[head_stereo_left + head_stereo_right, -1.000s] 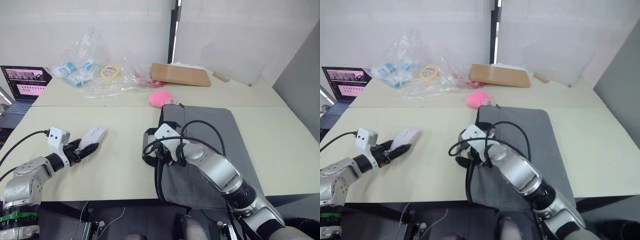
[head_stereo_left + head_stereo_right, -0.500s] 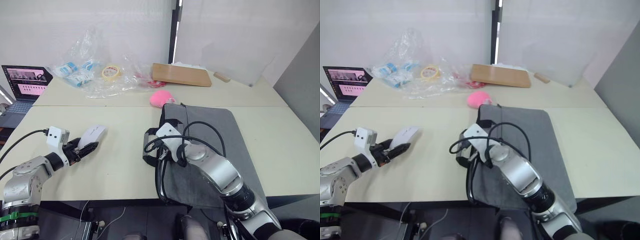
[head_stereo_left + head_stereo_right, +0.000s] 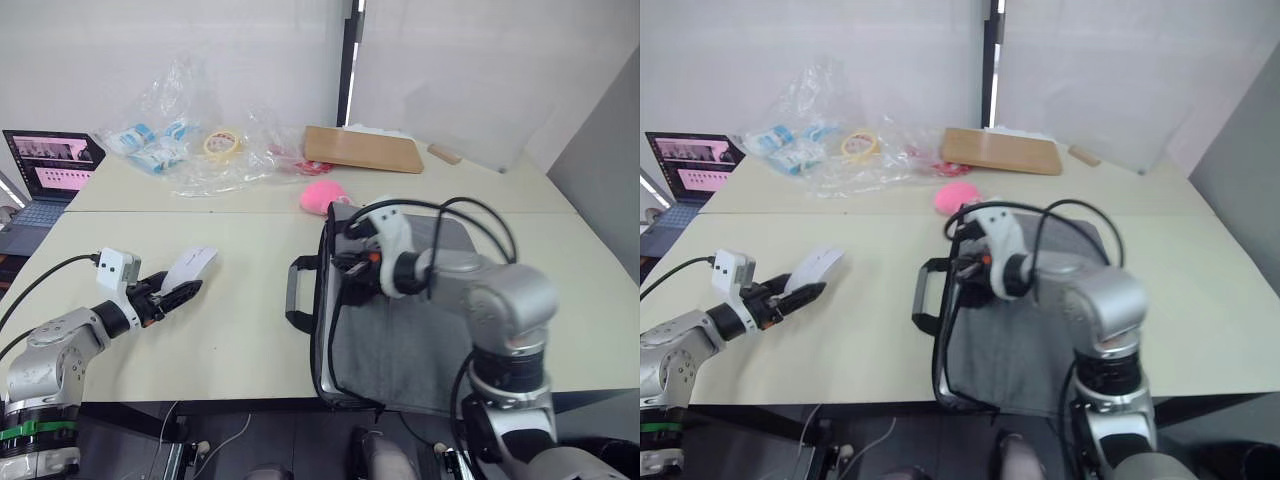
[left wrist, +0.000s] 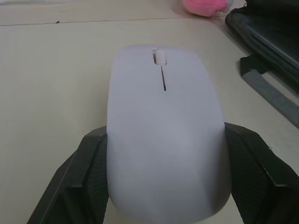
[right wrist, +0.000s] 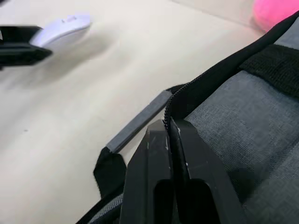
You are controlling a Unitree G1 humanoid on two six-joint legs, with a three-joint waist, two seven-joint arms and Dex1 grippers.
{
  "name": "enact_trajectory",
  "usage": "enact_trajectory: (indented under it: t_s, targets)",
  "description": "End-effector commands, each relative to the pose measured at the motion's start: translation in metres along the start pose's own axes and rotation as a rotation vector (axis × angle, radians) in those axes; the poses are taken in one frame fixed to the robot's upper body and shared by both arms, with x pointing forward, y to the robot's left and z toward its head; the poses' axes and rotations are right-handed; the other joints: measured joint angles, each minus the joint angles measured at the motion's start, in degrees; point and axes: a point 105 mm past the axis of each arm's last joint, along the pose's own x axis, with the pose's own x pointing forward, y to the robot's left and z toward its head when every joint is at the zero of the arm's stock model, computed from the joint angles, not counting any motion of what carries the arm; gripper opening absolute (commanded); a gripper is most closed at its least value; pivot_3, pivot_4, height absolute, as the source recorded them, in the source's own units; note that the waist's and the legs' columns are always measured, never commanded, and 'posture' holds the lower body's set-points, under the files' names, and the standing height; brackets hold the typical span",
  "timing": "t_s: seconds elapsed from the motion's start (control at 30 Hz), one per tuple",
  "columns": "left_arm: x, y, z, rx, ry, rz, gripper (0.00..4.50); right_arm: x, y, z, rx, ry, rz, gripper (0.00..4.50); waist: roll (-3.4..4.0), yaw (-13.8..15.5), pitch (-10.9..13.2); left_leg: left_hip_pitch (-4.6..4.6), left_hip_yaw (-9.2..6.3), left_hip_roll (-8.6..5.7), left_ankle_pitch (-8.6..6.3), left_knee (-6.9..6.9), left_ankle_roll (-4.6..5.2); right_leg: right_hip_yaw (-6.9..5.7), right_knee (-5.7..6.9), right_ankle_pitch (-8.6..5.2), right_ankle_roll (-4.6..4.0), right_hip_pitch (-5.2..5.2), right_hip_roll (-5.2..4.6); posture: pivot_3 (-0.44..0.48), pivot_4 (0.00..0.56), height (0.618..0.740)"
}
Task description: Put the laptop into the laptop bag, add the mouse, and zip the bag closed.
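The left claw (image 3: 178, 293) grips the white mouse (image 3: 189, 267) between its black fingers (image 4: 88, 172), raised and tilted above the surface (image 3: 240, 320) at about 9 o'clock. The right claw (image 5: 169, 135) is pinched shut on the zipper edge of the grey laptop bag (image 3: 420, 330), which lies at 3 o'clock, its handle (image 3: 296, 295) pointing toward the mouse.
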Motion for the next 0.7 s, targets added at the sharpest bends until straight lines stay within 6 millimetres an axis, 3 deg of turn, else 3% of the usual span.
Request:
enact_trajectory:
  t_s: [0.03,0.13,0.37,0.57,0.7]
  targets:
    - [0.004,-0.015,0.02,0.081,-0.023,-0.094,2.81,-0.024,-0.017,0.008,0.064,-0.059,0.007,0.03,0.0,0.1,0.0,0.0,0.01,0.0,0.0,0.0,0.0,0.01,0.0,0.0,0.0,0.0,0.0,0.0,0.15,0.74]
    - [0.013,-0.028,0.026,0.118,-0.015,-0.178,2.81,-0.036,-0.016,0.01,0.065,-0.071,0.061,0.03,0.0,0.4,0.0,-0.02,0.01,-0.01,0.0,0.0,0.01,0.03,0.01,0.0,0.0,0.01,-0.02,0.0,0.15,0.74]
    - [0.059,-0.083,0.039,0.257,0.005,-0.469,2.81,-0.06,-0.01,0.029,0.109,-0.144,0.205,0.03,-0.01,1.7,0.0,-0.05,0.02,-0.08,-0.04,0.06,0.11,0.09,0.0,0.01,0.01,0.07,-0.09,0.0,0.15,0.74]
    - [0.093,-0.127,0.035,0.353,0.036,-0.663,2.81,-0.059,0.007,0.036,0.102,-0.167,0.312,0.03,-0.02,1.6,0.0,-0.09,0.05,-0.1,-0.1,0.16,0.25,0.14,0.01,0.03,0.04,0.11,-0.17,0.0,0.15,0.74]
    - [0.109,-0.137,0.028,0.402,0.057,-0.703,2.81,-0.053,0.018,0.038,0.103,-0.181,0.355,0.03,-0.02,1.1,0.0,-0.26,0.08,-0.06,-0.1,0.19,0.26,0.21,0.05,0.05,0.06,0.11,-0.16,0.0,0.15,0.74]
